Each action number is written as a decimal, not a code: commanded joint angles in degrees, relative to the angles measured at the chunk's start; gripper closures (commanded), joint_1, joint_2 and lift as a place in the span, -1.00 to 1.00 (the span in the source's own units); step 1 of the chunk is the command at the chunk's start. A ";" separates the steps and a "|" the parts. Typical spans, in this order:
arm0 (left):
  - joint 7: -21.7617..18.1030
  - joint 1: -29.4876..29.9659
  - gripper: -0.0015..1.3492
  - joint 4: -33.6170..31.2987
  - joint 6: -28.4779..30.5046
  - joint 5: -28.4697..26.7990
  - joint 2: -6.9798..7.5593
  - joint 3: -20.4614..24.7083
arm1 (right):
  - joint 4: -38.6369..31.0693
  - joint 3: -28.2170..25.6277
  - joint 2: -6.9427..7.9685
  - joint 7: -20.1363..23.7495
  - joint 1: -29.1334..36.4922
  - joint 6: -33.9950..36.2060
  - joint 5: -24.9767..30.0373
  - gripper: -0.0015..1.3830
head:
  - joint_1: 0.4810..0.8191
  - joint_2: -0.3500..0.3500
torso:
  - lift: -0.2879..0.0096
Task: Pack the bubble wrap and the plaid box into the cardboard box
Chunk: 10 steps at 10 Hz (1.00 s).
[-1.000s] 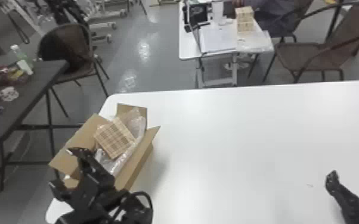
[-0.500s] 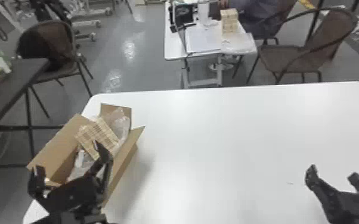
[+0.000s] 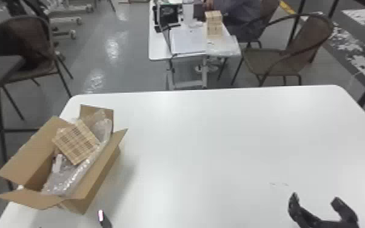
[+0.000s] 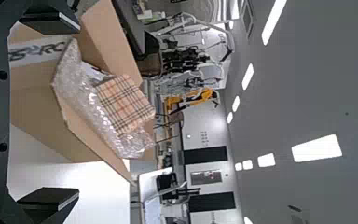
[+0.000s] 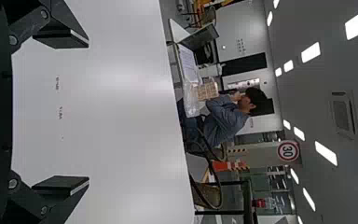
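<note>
Cardboard box (image 3: 33,151): one, at the left of my white table (image 3: 206,145), flaps standing open. Plaid box (image 3: 75,142): one, tilted, inside the cardboard box toward its far end, resting against the bubble wrap. Bubble wrap (image 3: 69,179): one clear crumpled length, inside the same box, running from the near end along the right side and up at the far end. My left gripper (image 3: 72,221): at the near left, close to the box's near end; its two flat black fingers (image 4: 51,200) stand wide apart, with nothing held. My right gripper (image 3: 315,199): at the near right, over the table, well apart from the box; fingers (image 5: 61,39) likewise wide apart, gripping nothing. Background: a smaller white table (image 3: 160,54) beyond mine, bearing pale checked boxes (image 3: 213,25); brown chair (image 3: 266,60) to its right.
</note>
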 commanded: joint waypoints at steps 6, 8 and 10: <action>2.66 -0.87 -0.84 -0.56 3.39 3.03 7.38 -3.07 | -3.23 0.74 0.05 4.87 1.95 1.41 7.62 -0.64 | 0.27 0.37 | 0.25; 4.16 -1.75 -0.84 -0.56 3.48 3.38 9.05 -3.95 | -3.41 0.65 0.05 5.22 1.77 1.41 8.67 -0.64 | 0.27 0.40 | 0.25; 4.25 -1.84 -0.84 -0.56 3.48 3.38 9.05 -4.04 | -3.67 0.57 0.05 5.22 1.77 1.32 9.81 -0.64 | 0.27 0.39 | 0.25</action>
